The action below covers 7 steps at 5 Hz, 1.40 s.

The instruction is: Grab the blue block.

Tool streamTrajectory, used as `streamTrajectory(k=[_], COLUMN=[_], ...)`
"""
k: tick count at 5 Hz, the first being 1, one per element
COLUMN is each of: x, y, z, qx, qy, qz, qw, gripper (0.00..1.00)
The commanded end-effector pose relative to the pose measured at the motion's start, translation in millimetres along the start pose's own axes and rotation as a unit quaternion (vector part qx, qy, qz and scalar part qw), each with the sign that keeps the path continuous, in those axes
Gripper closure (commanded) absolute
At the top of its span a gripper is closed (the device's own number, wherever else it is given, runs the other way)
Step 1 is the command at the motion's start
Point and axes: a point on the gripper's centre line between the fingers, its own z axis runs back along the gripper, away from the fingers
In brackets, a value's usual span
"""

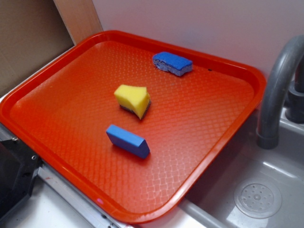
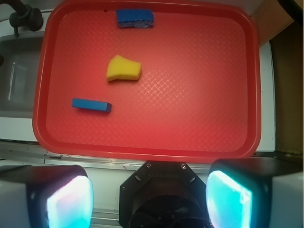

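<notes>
- Blue block (image 1: 128, 141): standing on its narrow long side on the red tray (image 1: 199, 142), near the yellow sponge (image 1: 133, 99).
- Fingers (image 2: 70, 202): spread wide, empty, above the tray's edge.

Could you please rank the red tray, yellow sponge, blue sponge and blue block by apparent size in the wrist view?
1. Red tray, by far.
2. Yellow sponge.
3. Blue sponge and blue block: similar length, but the sponge is larger overall; the sponge looks thicker but lies farther off.

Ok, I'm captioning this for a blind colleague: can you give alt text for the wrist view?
An open gripper hangs above an orange-red tray holding a blue block, a yellow sponge and a blue sponge, all apart. A grey sink borders the tray's left edge.
</notes>
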Motion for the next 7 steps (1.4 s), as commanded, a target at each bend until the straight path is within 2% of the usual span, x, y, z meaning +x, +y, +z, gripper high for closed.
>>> streamTrajectory(k=[1, 3, 4, 5, 6, 7], x=[0.0, 10.2, 34.1, 62.1, 74.3, 76.4], y=[0.0, -2.9, -6.8, -18.1, -32.8, -47.7], z=[0.0, -10.0, -27.6, -61.4, -88.3, -111.3], qx=[0.0, 0.008, 0.023, 0.022, 0.005, -0.024], qy=[0.0, -0.021, -0.053, -0.054, -0.049, -0.044], qz=[0.0, -0.092, -0.218, -0.339, -0.453, -0.558], qw=[1.0, 0.996, 0.974, 0.939, 0.89, 0.828], gripper=[0.0, 0.0, 0.0, 0.0, 0.0, 0.0])
